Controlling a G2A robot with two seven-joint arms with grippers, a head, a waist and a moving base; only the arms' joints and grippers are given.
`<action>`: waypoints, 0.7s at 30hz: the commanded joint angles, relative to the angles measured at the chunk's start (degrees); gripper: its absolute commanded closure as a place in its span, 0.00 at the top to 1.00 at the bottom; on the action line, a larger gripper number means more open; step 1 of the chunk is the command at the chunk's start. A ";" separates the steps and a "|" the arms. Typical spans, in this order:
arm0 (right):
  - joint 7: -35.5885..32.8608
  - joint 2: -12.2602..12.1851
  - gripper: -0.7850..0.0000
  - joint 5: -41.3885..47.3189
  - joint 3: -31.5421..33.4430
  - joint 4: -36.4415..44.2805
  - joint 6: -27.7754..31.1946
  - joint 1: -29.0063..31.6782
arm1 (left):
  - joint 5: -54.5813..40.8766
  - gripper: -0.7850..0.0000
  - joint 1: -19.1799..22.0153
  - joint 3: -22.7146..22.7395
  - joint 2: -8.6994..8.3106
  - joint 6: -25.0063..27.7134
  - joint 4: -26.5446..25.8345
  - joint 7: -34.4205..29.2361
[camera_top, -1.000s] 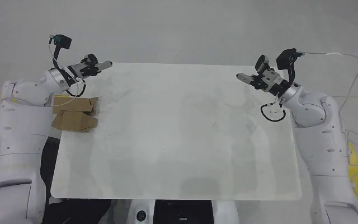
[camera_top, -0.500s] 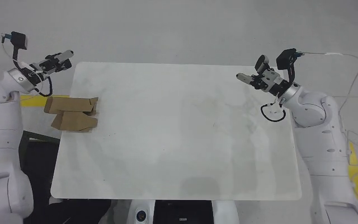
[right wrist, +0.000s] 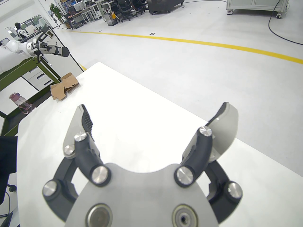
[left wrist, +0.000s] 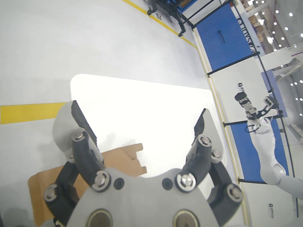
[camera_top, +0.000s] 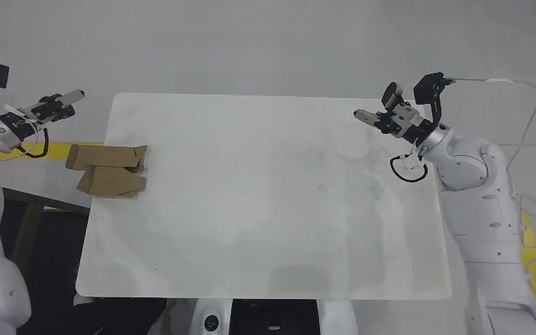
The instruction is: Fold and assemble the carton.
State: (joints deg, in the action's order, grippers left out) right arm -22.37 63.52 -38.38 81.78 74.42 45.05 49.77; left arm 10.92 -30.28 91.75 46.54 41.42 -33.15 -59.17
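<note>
white table (camera_top: 276, 209), holding flattened carton (camera_top: 107, 169) at nine o'clock, overhanging the edge. left gripper (left wrist: 139, 109) hovering beyond ten o'clock, right gripper (right wrist: 153, 109) at two, both gaping, empty. likely risking: nudging carton off the overhang while approaching.
</note>
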 commanded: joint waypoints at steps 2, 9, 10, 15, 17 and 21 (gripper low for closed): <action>0.00 0.00 1.00 0.00 0.00 0.00 0.00 0.00 | 3.87 1.00 0.09 -0.42 -0.62 -1.21 2.55 2.77; 0.00 0.00 1.00 0.00 0.00 0.00 0.00 0.00 | 13.83 1.00 0.92 -2.76 -1.94 -1.61 6.88 7.18; 0.00 0.00 1.00 0.00 0.00 0.00 0.00 0.00 | 15.43 1.00 0.92 -3.23 -2.07 -1.80 7.61 8.08; 0.00 0.00 1.00 0.00 0.00 0.00 0.00 0.00 | 21.22 1.00 1.79 -5.26 -2.43 -4.05 10.51 11.99; 0.00 0.00 1.00 0.00 0.00 0.00 0.00 0.00 | 23.30 1.00 1.99 -6.34 -2.38 -4.49 11.25 12.96; 0.00 0.00 1.00 0.00 0.00 0.00 0.00 0.00 | 27.02 1.00 2.46 -8.22 -2.35 -6.59 13.31 14.33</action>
State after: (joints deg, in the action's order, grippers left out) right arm -22.37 63.52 -38.38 81.78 74.42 45.05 49.77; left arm 36.13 -27.96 84.10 44.28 36.47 -20.32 -45.77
